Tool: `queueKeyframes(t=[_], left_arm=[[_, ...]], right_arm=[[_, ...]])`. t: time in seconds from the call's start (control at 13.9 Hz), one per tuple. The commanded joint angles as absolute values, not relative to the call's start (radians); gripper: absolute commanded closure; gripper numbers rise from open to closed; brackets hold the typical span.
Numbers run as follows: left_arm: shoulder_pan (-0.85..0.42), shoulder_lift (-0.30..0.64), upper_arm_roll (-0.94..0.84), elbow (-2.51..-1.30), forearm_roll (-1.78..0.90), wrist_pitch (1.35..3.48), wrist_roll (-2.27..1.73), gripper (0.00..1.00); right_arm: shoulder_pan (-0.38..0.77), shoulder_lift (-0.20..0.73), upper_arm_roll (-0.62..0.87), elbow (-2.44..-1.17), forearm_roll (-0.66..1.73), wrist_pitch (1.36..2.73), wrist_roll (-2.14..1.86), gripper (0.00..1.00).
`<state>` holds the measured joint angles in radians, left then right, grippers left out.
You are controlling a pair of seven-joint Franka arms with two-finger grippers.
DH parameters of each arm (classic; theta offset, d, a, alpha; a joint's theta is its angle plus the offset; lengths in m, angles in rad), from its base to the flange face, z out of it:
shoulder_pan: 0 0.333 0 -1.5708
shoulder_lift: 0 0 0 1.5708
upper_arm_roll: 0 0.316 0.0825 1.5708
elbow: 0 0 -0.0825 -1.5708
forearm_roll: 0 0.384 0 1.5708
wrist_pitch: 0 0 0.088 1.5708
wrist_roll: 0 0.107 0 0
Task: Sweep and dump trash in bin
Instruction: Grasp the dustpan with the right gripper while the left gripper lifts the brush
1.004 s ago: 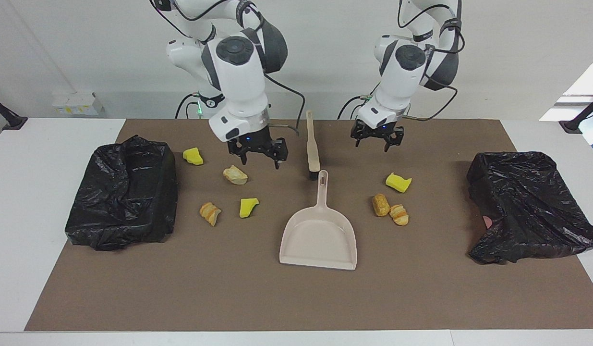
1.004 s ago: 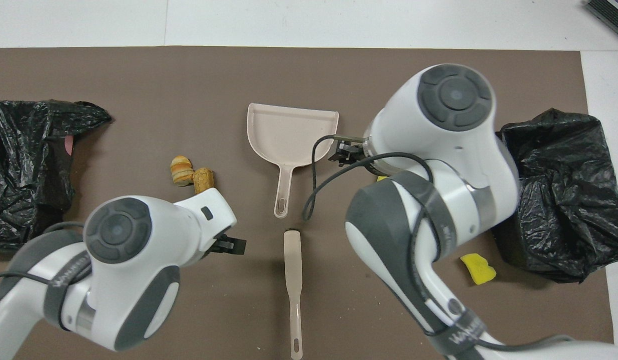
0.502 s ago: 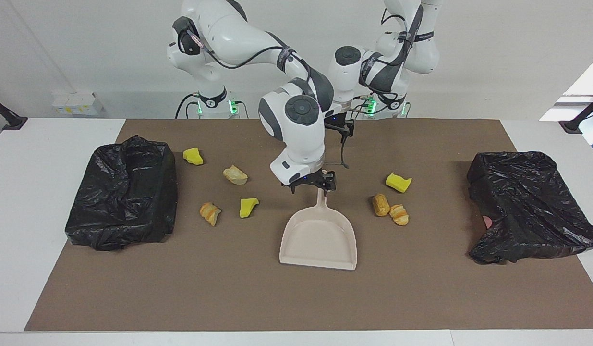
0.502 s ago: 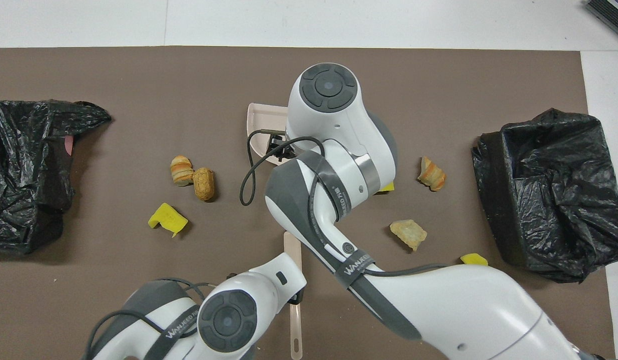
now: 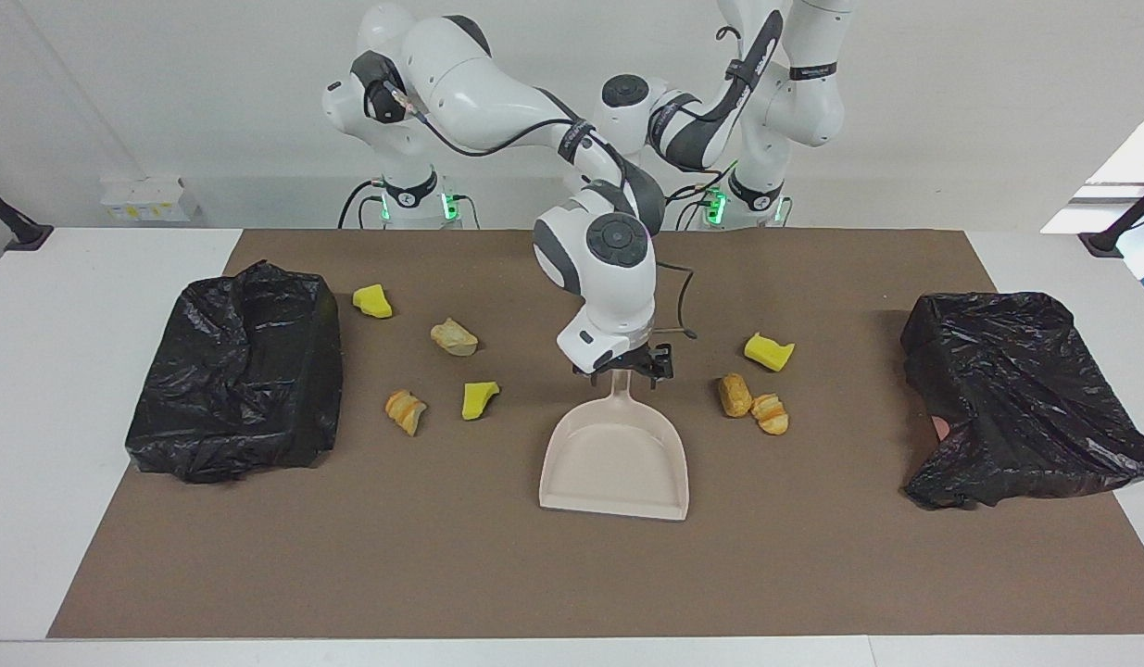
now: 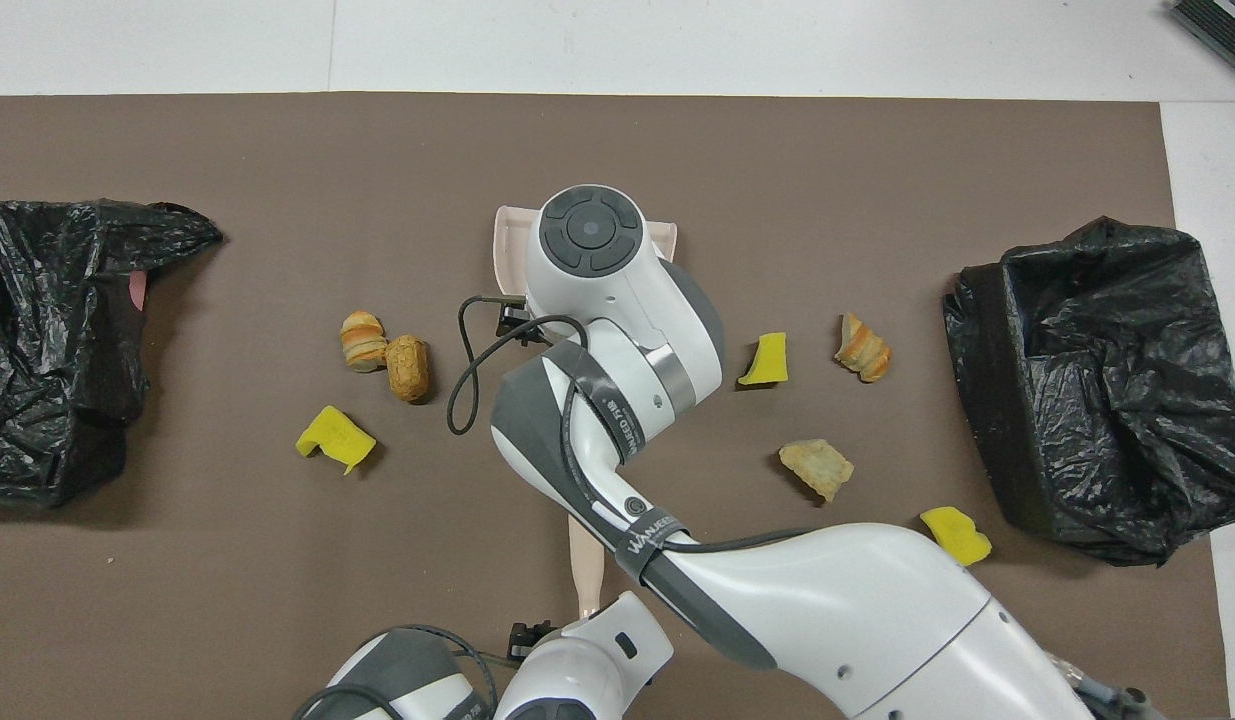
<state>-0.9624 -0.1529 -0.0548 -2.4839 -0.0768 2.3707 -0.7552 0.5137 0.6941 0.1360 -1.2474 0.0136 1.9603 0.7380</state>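
Observation:
The trash is several pieces scattered on the brown mat: yellow chunks (image 5: 372, 301) (image 5: 479, 399) (image 5: 768, 352) and bread bits (image 5: 454, 337) (image 5: 405, 410) (image 5: 735, 395) (image 5: 771, 414). The beige dustpan (image 5: 615, 459) lies flat mid-mat, handle toward the robots. My right gripper (image 5: 624, 364) is above the handle's end, open, not yet around it. The beige brush (image 6: 584, 565) lies nearer the robots, mostly covered by the arms. My left gripper (image 6: 525, 635) is over the brush handle's near end, open; the facing view hides it.
Two bins lined with black bags stand on the mat, one (image 5: 238, 371) at the right arm's end and one (image 5: 1016, 398) at the left arm's end. White table (image 5: 71, 417) surrounds the mat.
My right gripper swung over from the bread near its own end and came down toward the dustpan handle. My left arm pulled back from the yellow chunk to the brush handle.

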Motion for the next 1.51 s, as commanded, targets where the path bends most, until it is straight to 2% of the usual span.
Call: queueKeyframes(t=[0.0, 0.07, 0.22, 0.29, 0.36, 0.5, 0.93, 1.22, 1.43], left_arm=[[-0.991, -0.169, -0.034, -2.517, -0.086, 2.399, -0.772, 0.04], [-0.992, -0.169, -0.035, -2.517, -0.086, 2.398, -0.778, 0.19], [-0.996, -0.170, -0.035, -2.519, -0.084, 2.384, -0.889, 0.68], [-0.999, -0.172, -0.035, -2.519, -0.086, 2.382, -0.908, 0.81], [-1.000, -0.172, -0.034, -2.520, -0.086, 2.381, -0.910, 1.00], [-0.999, -0.170, -0.032, -2.523, -0.086, 2.388, -0.900, 1.00], [-0.907, -0.205, -0.026, -2.525, -0.077, 2.356, -0.896, 1.00], [-0.780, -0.264, -0.026, -2.511, -0.048, 2.264, -0.798, 1.00], [-0.655, -0.279, -0.026, -2.468, -0.034, 2.179, -0.668, 1.00]], right_arm=[[0.515, 0.663, 0.144, -1.316, -0.003, 1.990, 0.759, 0.11], [0.518, 0.663, 0.144, -1.316, -0.003, 1.993, 0.762, 0.27], [0.528, 0.658, 0.143, -1.318, -0.005, 1.991, 0.764, 0.40], [0.529, 0.655, 0.143, -1.319, -0.011, 1.987, 0.764, 0.52], [0.528, 0.652, 0.144, -1.328, -0.012, 1.985, 0.759, 0.72], [0.531, 0.626, 0.144, -1.371, -0.015, 1.985, 0.749, 1.00], [0.514, 0.577, 0.143, -1.378, -0.057, 1.986, 0.479, 1.00], [0.471, 0.566, 0.140, -1.371, -0.061, 1.985, 0.205, 1.00], [0.393, 0.546, 0.140, -1.370, -0.061, 1.962, -0.105, 1.00]])
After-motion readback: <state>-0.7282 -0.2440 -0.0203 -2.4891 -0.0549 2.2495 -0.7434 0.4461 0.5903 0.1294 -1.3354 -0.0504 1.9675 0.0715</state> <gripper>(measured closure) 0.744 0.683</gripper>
